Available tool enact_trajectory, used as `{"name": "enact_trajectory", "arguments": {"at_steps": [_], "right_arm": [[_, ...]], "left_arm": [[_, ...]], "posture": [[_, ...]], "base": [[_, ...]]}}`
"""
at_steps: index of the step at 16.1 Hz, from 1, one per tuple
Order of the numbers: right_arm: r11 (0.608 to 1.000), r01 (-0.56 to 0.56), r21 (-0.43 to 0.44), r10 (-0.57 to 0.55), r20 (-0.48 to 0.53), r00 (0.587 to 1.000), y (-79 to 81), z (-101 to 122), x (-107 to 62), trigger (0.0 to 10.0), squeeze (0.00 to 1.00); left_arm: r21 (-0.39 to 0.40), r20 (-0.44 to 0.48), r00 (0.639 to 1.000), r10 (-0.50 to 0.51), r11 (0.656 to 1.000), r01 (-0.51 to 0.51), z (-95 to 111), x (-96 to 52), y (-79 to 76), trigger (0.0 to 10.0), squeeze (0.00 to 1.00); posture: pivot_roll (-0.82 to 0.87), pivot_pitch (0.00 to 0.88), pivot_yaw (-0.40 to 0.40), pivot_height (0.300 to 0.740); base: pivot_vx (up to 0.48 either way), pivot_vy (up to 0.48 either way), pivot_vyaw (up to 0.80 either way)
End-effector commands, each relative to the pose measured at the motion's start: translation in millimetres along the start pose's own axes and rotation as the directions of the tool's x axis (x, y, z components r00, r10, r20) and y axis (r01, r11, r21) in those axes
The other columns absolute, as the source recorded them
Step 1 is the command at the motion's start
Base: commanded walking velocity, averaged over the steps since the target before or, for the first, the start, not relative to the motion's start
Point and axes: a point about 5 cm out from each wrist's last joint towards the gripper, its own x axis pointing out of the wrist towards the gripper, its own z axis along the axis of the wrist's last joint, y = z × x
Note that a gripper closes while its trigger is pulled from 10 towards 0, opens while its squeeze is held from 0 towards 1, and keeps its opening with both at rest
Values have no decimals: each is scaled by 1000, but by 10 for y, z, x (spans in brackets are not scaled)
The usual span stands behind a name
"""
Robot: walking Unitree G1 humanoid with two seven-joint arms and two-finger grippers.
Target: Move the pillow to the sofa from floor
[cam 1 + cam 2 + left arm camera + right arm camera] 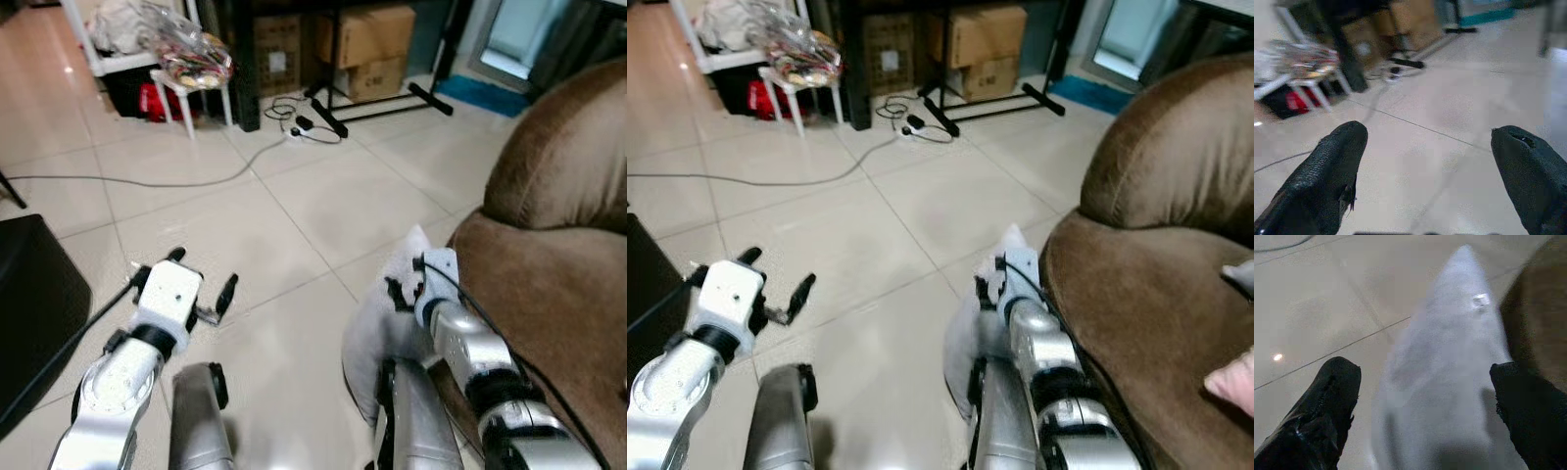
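While pillow (377, 333) leans on sofa (549, 294) over tiled floor (294, 196), right pincer (1425, 396) straddles it agape; left pincer (201, 279) agape.

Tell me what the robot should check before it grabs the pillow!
1. Soft white pillow found, standing on the tiled floor beside the brown sofa: ok.
2. Right gripper open, fingers either side of the pillow: ok.
3. Fingers already pressing the pillow: not ok, a gap shows on the left side.
4. Left gripper open and away from the pillow, over bare tile: ok.
5. Room on the sofa seat for the pillow: ok, bare brown cushion close by.
6. Cable on the floor away from the pillow: ok.
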Motion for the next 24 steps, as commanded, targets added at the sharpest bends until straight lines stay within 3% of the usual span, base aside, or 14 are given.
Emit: {"name": "enact_trajectory", "arguments": {"at_steps": [1, 2, 4, 6, 8, 9, 10, 11, 12, 13, 14, 17, 18, 24], "right_arm": [[999, 42, 21, -43, 22, 999, -70, 28, 14, 10000, 0], [997, 72, 28, -73, 27, 997, -102, 21, 22, 10000, 1000], [989, 146, 17, -146, -2, 989, -174, -22, 30, 10000, 1000], [983, 166, -81, -176, -125, 977, -206, -170, 32, 10000, 1000], [985, 164, -59, -171, -158, 973, -181, -235, 36, 10000, 1000], [984, 176, -36, -180, -171, 969, -160, -267, 38, 10000, 835], [984, 175, -33, -178, -179, 968, -150, -281, 38, 10000, 122], [983, 175, -62, -184, -196, 963, -150, -313, 33, 10000, 0], [981, 179, -75, -192, -219, 957, -158, -356, 24, 10000, 0], [980, 185, -68, -196, -237, 952, -164, -384, 17, 4941, 0], [981, 185, -54, -193, -247, 950, -156, -396, 16, 2000, 0], [985, 168, -47, -174, -252, 952, -109, -393, 22, 1020, 0], [984, 165, -69, -177, -249, 952, -100, -381, 26, 0, 0], [989, 137, -62, -148, -241, 959, -45, -332, 43, 0, 0]], "left_arm": [[4, -1, 999, -52, 999, 52, 25, -15, -62, 10000, 745], [6, -6, 996, -89, 996, 89, 26, -32, -100, 10000, 745], [-27, -22, 987, -158, 987, 158, 12, -131, -163, 10000, 753], [-103, -45, 965, -260, 962, 254, -29, -278, -259, 10000, 769], [-124, -78, 936, -344, 935, 333, -77, -368, -338, 10000, 765], [-128, -95, 927, -362, 928, 349, -97, -400, -350, 10000, 765], [-128, -98, 927, -362, 928, 349, -92, -402, -338, 10000, 765], [-130, -102, 926, -365, 927, 351, -89, -413, -321, 10000, 769], [-134, -107, 922, -372, 924, 358, -91, -429, -307, 10000, 769], [-139, -111, 917, -383, 920, 367, -93, -445, -302, 10000, 765], [-147, -116, 912, -392, 915, 375, -96, -461, -298, 10000, 765], [-176, -121, 901, -416, 903, 393, -104, -467, -302, 10000, 761], [-179, -120, 899, -421, 900, 397, -101, -450, -299, 10000, 765], [-171, -108, 899, -425, 899, 404, -71, -393, -274, 10000, 765]], "posture": [[-46, 0, -36, 456], [-40, 0, -34, 456], [-40, 1, -23, 456], [-32, 17, -23, 456], [-29, 27, -20, 456], [-14, 34, -17, 456], [-11, 34, -16, 456], [-5, 34, -16, 456], [0, 31, -16, 456], [2, 29, -18, 456], [5, 21, -20, 456], [4, 0, -19, 456], [3, 0, -15, 456], [3, 0, -9, 456]], "base": [[0, 0, 0], [0, 0, 0], [0, 0, 0], [0, 0, 0], [0, 0, 0], [0, 0, 0], [0, 0, 0], [0, 0, 0], [0, 0, 0], [0, 0, 0], [0, 0, 0], [0, 0, 0], [0, 0, 0], [0, 0, 0]]}}
